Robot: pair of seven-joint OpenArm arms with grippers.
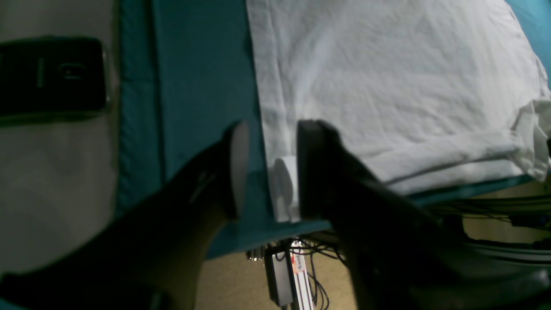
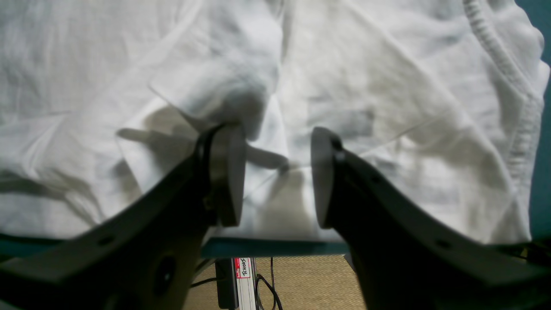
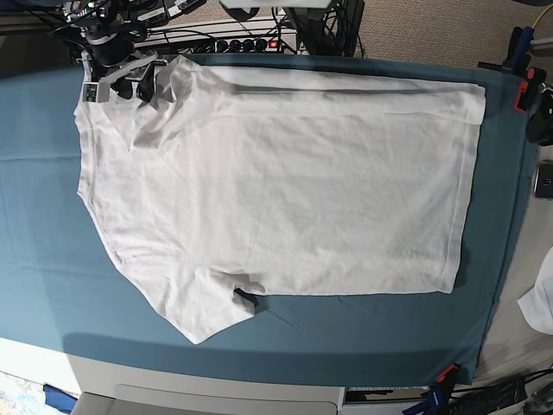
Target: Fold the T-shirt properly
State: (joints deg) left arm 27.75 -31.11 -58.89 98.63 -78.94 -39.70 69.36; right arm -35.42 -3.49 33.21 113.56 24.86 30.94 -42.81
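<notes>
The white T-shirt [image 3: 285,190] lies spread on the teal cloth, neckline to the left and hem to the right in the base view. Its far sleeve is folded in over the body, and the near sleeve [image 3: 203,311] sticks out at the front. My right gripper [image 2: 277,176] stands part open well above the folded sleeve [image 2: 215,86], beside the ribbed neckline [image 2: 495,56], with nothing between its fingers. In the base view the right gripper [image 3: 141,84] is at the top left. My left gripper [image 1: 271,172] is part open off to the right of the T-shirt's [image 1: 387,86] far hem corner, holding nothing.
The teal table cloth [image 3: 43,225] covers the table. A black phone [image 1: 51,75] lies on the white surface beyond the cloth's edge. Orange clamps [image 3: 523,91] [image 3: 445,373] grip the cloth. A small white fabric scrap [image 3: 540,303] sits at the right. Cables [image 3: 225,39] run behind the back edge.
</notes>
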